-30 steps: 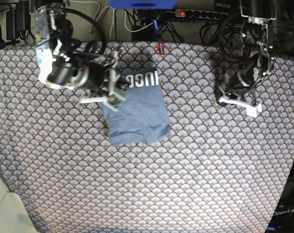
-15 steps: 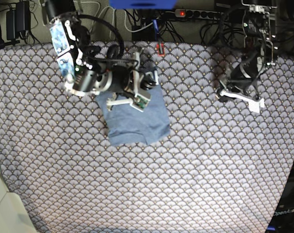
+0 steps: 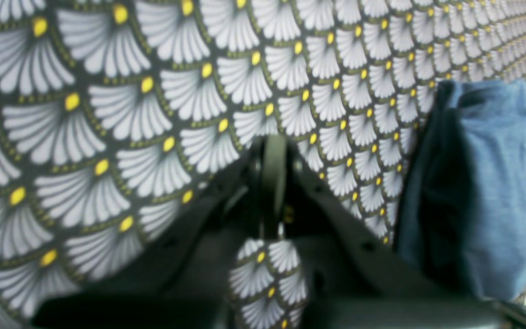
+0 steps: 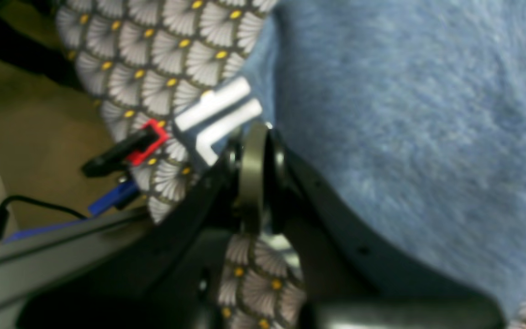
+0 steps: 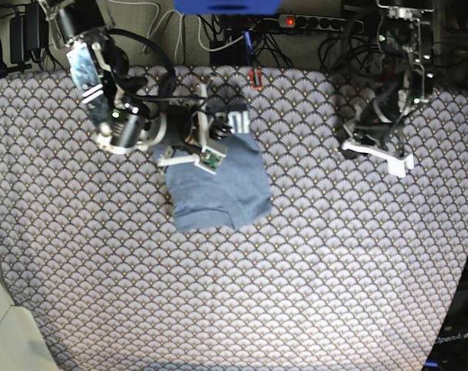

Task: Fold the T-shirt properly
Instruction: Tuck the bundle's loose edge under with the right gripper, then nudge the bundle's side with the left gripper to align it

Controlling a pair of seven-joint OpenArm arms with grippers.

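Judging from the compact T-shirt [image 5: 217,185] lain near the surface's far edge, the final fold lies below the raised, closed right end effector [image 5: 205,127], while the left end effector [image 5: 377,151] is kept closed, empty, well apart.

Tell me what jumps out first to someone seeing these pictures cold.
The slate-blue T-shirt, folded into a compact rectangle, lies left of centre toward the far edge of the scallop-patterned tablecloth; a strip of white lettering shows at its far end. The right gripper is shut, raised over that far end. The left gripper, also shut, sits apart at the far right, above bare tablecloth.
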